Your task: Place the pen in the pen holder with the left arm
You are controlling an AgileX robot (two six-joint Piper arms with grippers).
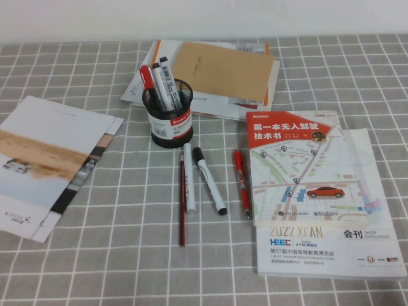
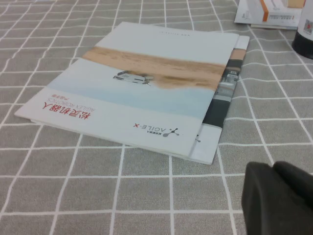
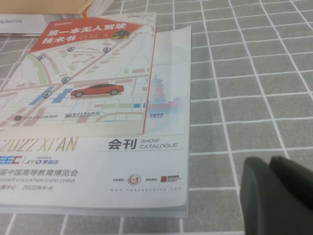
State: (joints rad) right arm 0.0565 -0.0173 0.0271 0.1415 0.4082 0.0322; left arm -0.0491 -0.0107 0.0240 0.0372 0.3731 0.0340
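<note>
The pen (image 1: 182, 199) is a very thin dark-red stick lying lengthwise on the checked cloth, just in front of the pen holder. The pen holder (image 1: 169, 115) is a black mesh cup with a red-and-white label, standing upright with several markers in it. Its dark edge shows in the left wrist view (image 2: 304, 36). Neither arm shows in the high view. My left gripper (image 2: 271, 169) is shut and empty, low over the cloth near the white brochure, far from the pen. My right gripper (image 3: 269, 164) is shut and empty beside the catalogue's corner.
Beside the pen lie two white markers (image 1: 189, 178) (image 1: 209, 180) and a thick glossy red pen (image 1: 241, 182). A white brochure (image 1: 44, 162) (image 2: 146, 83) lies at the left, a catalogue (image 1: 319, 197) (image 3: 93, 127) at the right, and a brown envelope on papers (image 1: 220, 73) behind the holder.
</note>
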